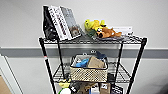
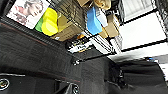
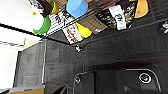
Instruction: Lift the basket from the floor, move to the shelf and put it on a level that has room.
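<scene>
basket (image 1: 88, 68) rests on shelf (image 1: 136, 67) level (image 1: 122, 73) under books, the tier with room | placing looks done | fingers: cannot tell either arm

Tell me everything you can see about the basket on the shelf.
The basket is small and rectangular, with beige woven-mesh sides, a dark rim and a whitish lining. It stands upright on the second level of the black wire shelf, roughly centred between the posts and near the front edge. It is full: something blue, a brown cardboard-like piece and a dark item stick up above the rim. Neither gripper touches it. Boxes crowd the tier below.
</scene>
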